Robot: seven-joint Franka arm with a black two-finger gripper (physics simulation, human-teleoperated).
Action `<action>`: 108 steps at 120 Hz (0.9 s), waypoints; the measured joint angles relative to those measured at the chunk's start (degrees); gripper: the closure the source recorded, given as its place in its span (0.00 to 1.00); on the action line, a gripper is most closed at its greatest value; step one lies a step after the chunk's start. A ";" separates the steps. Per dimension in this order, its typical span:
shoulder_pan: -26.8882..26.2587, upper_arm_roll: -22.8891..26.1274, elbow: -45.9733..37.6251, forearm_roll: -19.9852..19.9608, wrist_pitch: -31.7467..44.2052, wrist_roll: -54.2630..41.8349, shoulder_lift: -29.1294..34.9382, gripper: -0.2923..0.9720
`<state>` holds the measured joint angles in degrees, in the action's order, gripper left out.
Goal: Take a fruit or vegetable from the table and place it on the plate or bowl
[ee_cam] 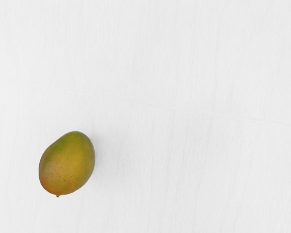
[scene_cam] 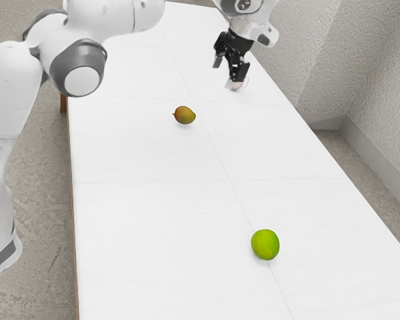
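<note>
The pincer (scene_cam: 228,74) hangs over the far part of the white counter (scene_cam: 153,220), close to the edge on the exterior view's right. Its two black fingers are spread apart, released, with nothing gripped between them. A pale patch shows at the tip of the nearer finger, and I cannot tell whether it is the pad or something else. The arm comes in from the exterior view's upper left, its large white and grey joints standing over the counter's left edge. A mango (scene_cam: 184,115), green shading to orange-red at one end, lies on its side on the bare counter. It is toward the exterior view's left of the pincer and somewhat nearer the camera, apart from the fingers and untouched. In the wrist view the same mango (ee_cam: 67,163) lies off to one side of the hand rather than straight beneath it, its reddish tip and small stem nub pointing away from the middle of the frame, with plain white counter (ee_cam: 208,73) and faint seam lines around it. A round green fruit (scene_cam: 265,244) sits on the counter too, well apart from the mango and the pincer, toward the near end and the exterior view's right, just beside a seam in the surface. Both fruits rest directly on the counter top. Grey speckled floor (scene_cam: 47,220) shows past the counter's left edge, and a pale wall (scene_cam: 360,53) rises at the exterior view's right.
</note>
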<state>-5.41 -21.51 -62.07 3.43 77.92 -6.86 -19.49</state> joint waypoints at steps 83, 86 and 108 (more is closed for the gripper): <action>1.33 11.11 1.68 -16.66 8.78 -4.12 -6.71 0.23; 0.12 11.22 1.67 -16.72 9.26 -4.36 -6.90 0.23; -10.59 11.33 -7.50 -16.42 13.98 -5.81 -2.63 0.23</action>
<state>-15.99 -10.18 -69.57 -12.99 91.90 -12.68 -22.12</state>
